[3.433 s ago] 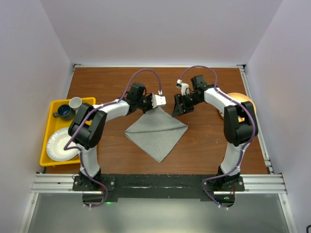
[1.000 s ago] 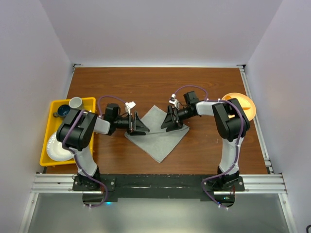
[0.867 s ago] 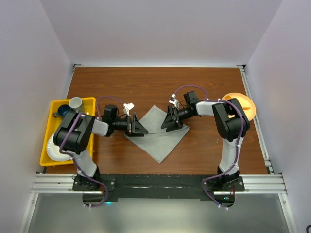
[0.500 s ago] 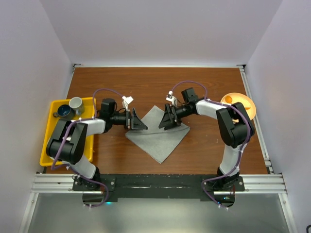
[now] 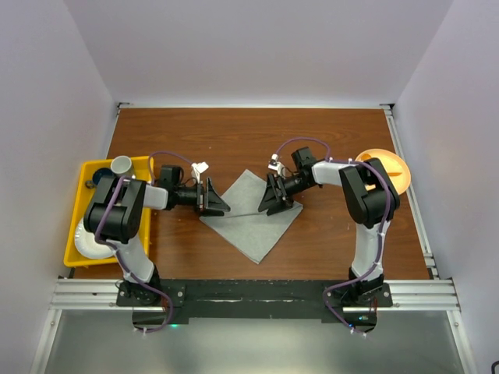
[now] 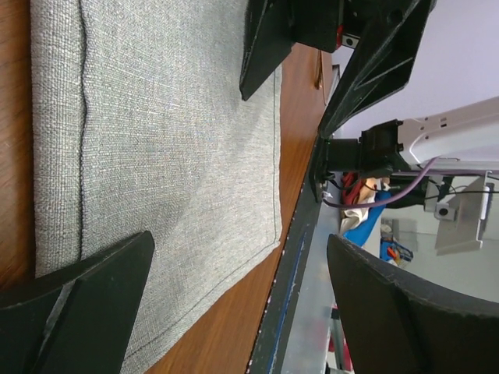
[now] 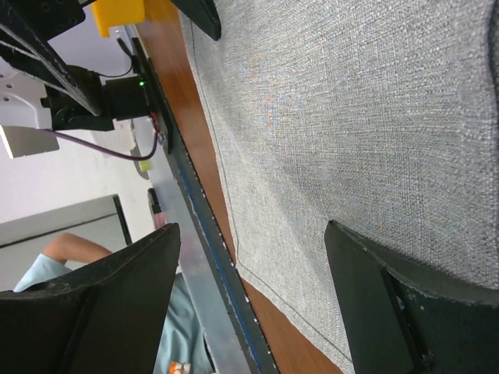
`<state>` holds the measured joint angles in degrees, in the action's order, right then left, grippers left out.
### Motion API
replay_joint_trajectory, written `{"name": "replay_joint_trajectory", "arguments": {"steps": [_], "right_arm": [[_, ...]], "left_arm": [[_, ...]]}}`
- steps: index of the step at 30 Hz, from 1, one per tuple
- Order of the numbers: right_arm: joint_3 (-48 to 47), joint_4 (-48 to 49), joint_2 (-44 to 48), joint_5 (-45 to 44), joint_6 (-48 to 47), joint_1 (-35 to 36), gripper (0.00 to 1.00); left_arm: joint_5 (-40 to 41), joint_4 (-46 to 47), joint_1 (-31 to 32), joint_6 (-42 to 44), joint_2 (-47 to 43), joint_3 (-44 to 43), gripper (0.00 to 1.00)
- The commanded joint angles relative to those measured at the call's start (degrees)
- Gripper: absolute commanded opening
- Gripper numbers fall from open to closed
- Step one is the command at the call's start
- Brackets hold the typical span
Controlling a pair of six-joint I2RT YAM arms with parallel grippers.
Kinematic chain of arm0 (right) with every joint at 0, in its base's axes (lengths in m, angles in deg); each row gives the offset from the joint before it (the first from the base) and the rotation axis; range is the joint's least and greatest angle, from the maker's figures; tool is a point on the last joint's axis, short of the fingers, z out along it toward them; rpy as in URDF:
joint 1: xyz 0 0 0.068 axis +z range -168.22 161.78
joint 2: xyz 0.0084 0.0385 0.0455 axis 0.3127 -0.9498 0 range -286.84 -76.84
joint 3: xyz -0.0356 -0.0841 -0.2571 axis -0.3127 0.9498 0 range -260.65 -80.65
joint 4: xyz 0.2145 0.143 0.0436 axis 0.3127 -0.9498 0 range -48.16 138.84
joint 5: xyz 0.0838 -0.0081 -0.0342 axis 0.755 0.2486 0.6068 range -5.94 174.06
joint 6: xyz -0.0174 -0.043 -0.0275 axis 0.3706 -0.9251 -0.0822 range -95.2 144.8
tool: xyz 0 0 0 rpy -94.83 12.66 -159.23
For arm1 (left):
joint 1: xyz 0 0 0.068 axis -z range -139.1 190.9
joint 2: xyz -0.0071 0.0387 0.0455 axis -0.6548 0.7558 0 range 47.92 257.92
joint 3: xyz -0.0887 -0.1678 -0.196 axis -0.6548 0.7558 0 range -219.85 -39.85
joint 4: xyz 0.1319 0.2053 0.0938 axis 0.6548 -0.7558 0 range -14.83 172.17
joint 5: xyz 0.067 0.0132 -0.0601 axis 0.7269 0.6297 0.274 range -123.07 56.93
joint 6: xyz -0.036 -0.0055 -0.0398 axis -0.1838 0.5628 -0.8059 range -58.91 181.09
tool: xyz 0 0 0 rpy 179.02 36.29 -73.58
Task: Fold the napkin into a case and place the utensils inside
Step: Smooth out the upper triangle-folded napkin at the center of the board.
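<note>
Lying flat on the tabletop, the napkin has the left hand at its left corner and the right hand at its upper-right edge, both spread, pinching nothing.

- The napkin lies on the tabletop, at its centre.
- The left end effector sits at the napkin's 10 o'clock edge, the right end effector at its 2 o'clock edge.
- A tray at the tabletop's 9 o'clock holds a plate and a cup.
</note>
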<state>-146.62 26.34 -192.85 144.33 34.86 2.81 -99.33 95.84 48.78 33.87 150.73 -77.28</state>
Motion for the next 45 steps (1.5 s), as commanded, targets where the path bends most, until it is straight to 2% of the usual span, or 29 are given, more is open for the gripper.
{"name": "replay_joint_trajectory", "arguments": {"steps": [1, 10, 15, 19, 22, 24, 25, 26, 31, 32, 35, 36, 38, 39, 40, 45], "right_arm": [[2.7, -0.2, -2.6, -6.0, -2.0, -0.7, 0.80], [2.5, -10.2, -0.1, -5.0, -9.6, -6.1, 0.81], [2.9, -10.7, 1.4, -4.9, -10.9, -6.4, 0.82], [1.4, -12.4, 1.9, -3.7, -11.4, -6.4, 0.81], [-0.8, -13.2, 6.3, -1.9, -10.4, -5.9, 0.81], [-1.5, -11.3, 9.5, -1.7, -6.4, -4.6, 0.79], [-1.1, -7.2, 12.3, -2.0, -1.6, -3.1, 0.78], [-0.6, -4.6, 13.5, -3.6, 1.2, -2.2, 0.72], [2.8, 11.8, 15.7, -9.2, 16.3, 4.3, 0.45], [2.9, 13.4, 14.8, -9.3, 17.5, 5.0, 0.39], [2.7, 15.6, 12.0, -10.4, 19.6, 7.4, 0.31], [2.6, 15.9, 11.2, -10.8, 19.9, 7.9, 0.26], [2.7, 17.8, 8.5, -11.4, 21.2, 8.8, 0.24], [2.6, 19.1, 7.7, -11.7, 21.7, 9.0, 0.23], [2.3, 19.5, 6.6, -12.1, 22.4, 9.2, 0.22], [2.9, 19.2, 1.6, -16.8, 21.8, 9.2, 0.18]], "left_arm": [[10.4, -8.4, -1.1, 6.7, 5.1, 1.7, 1.00], [13.2, -9.3, -2.2, 7.7, 4.9, 1.6, 1.00], [13.6, -9.0, -2.2, 7.9, 4.4, 1.5, 1.00], [10.0, -8.5, -2.1, 8.7, 3.1, 1.1, 1.00], [5.3, -9.4, -0.8, 10.6, -3.2, -1.1, 1.00], [4.5, -11.2, 1.8, 12.7, -9.4, -2.7, 1.00], [4.6, -11.1, 2.8, 12.6, -11.2, -3.6, 1.00], [5.1, -10.9, 5.3, 11.6, -14.0, -3.8, 1.00], [9.6, 3.5, 11.5, -0.1, -17.2, -0.5, 0.97], [10.2, 7.5, 12.2, -3.2, -16.2, -0.1, 0.95], [10.6, 14.4, 12.5, -8.2, -12.8, 1.5, 0.77], [10.1, 15.8, 12.5, -9.2, -11.8, 2.1, 0.67], [10.0, 17.6, 12.5, -10.6, -10.0, 2.8, 0.58], [10.7, 17.1, 12.5, -10.4, -9.4, 3.2, 0.48], [11.1, 16.0, 12.2, -9.8, -8.5, 3.3, 0.44], [12.8, 8.3, 9.4, -6.5, -4.6, 3.4, 0.29]]}}
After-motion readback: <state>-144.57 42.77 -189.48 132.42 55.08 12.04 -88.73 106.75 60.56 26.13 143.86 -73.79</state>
